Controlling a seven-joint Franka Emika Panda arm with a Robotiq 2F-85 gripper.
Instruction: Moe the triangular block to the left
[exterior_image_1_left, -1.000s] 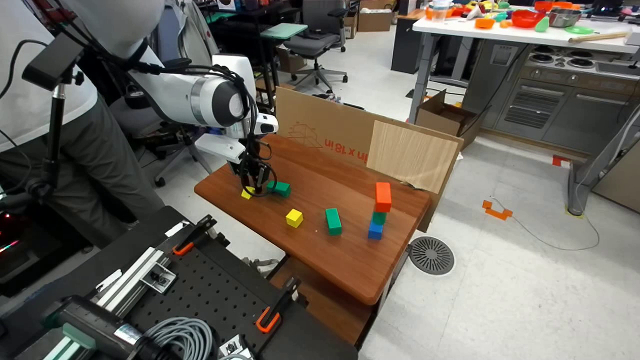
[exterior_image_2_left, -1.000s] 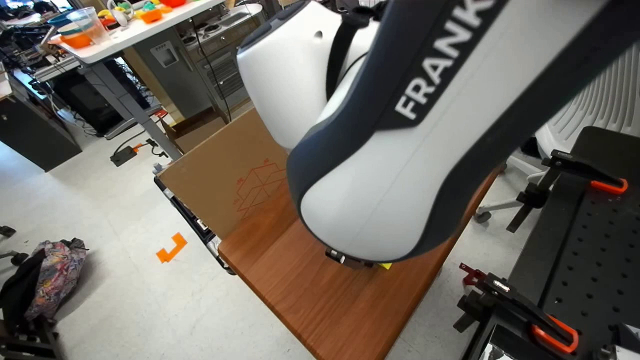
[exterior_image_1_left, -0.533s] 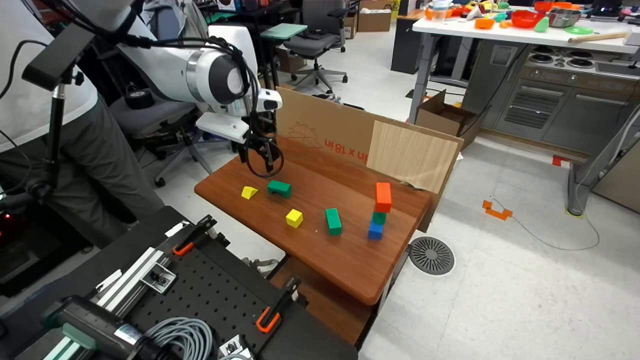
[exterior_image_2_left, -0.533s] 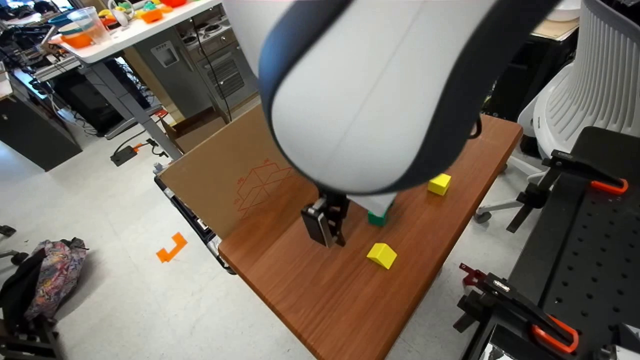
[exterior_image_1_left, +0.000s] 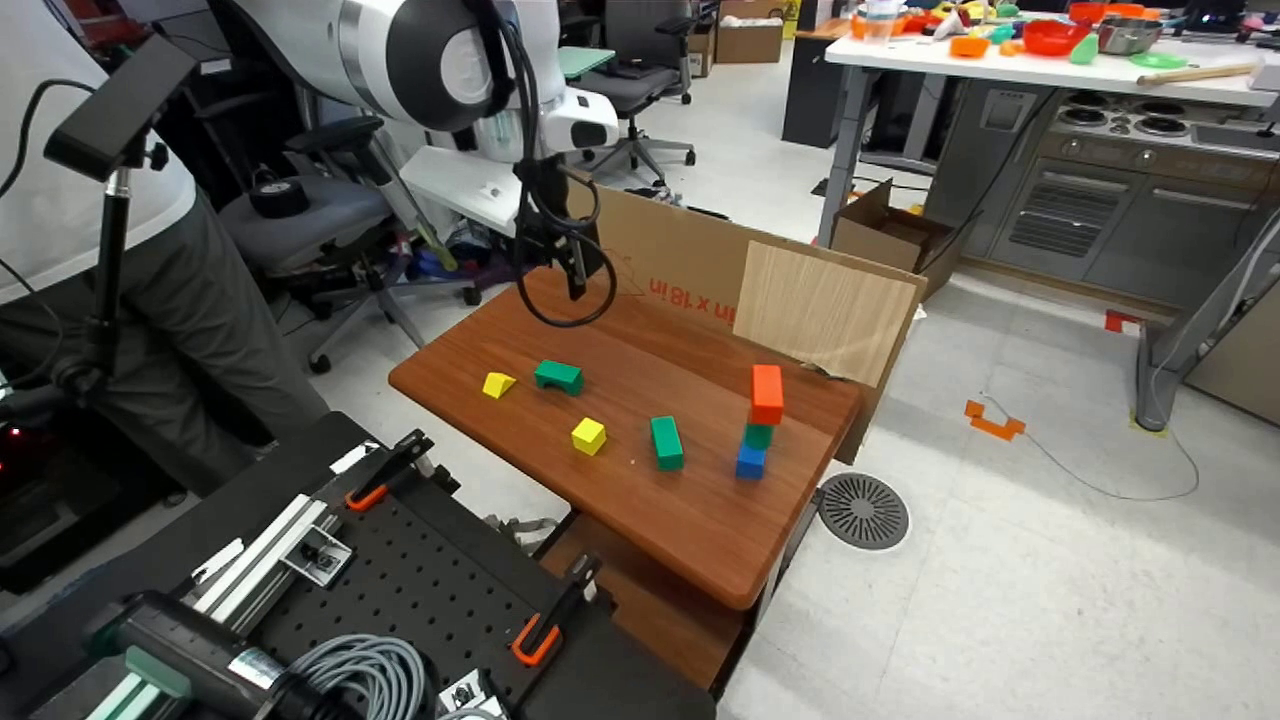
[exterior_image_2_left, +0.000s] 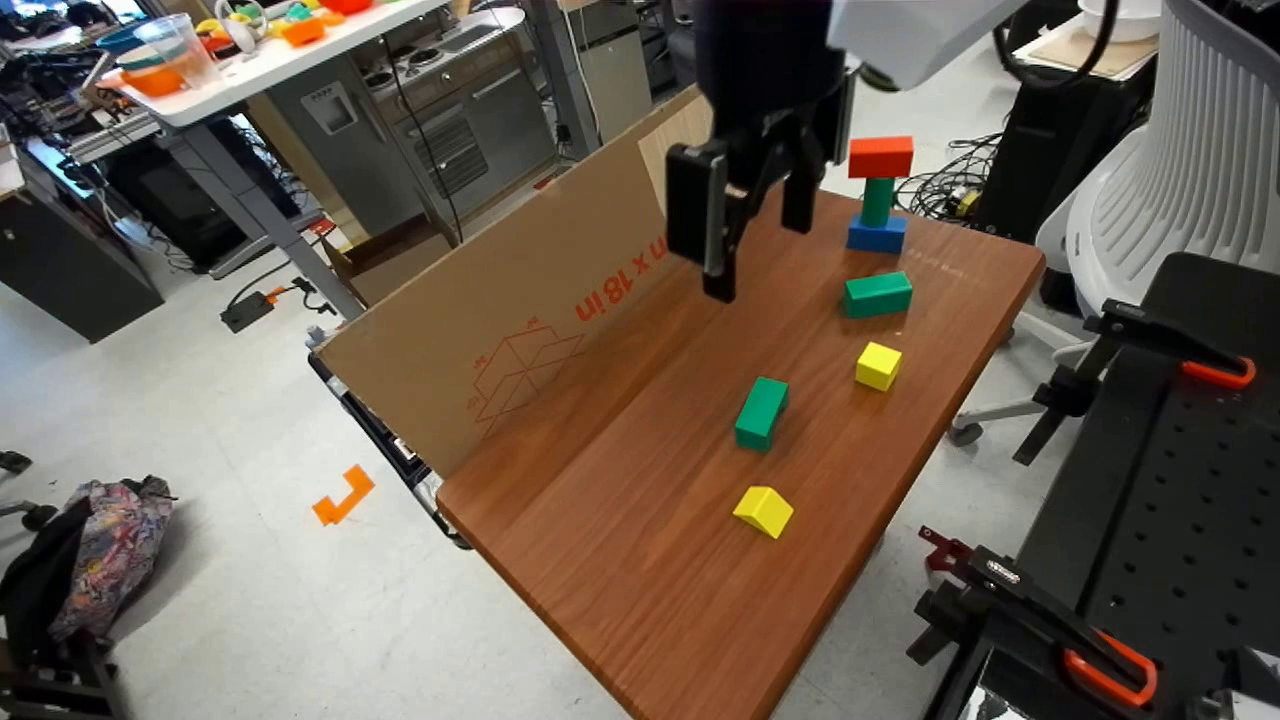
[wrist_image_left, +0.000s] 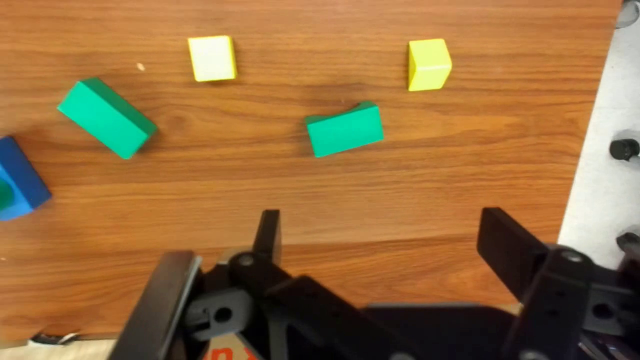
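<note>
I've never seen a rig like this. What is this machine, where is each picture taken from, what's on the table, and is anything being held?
The machine is a single robot arm, teleoperated (steered remotely), ending in a black two-fingered end effector. The exterior views come from two cameras standing apart from it; the wrist view comes from a camera on the arm itself, looking down at the table. On that table lie the triangular yellow block, which the task wants moved left, a squarer yellow block, a green block with a scooped-out side and a plain green block. Nearby, a blue block carries a green piece with an orange-red block on top. Nothing is held: the end effector is open, raised above the table.
</note>
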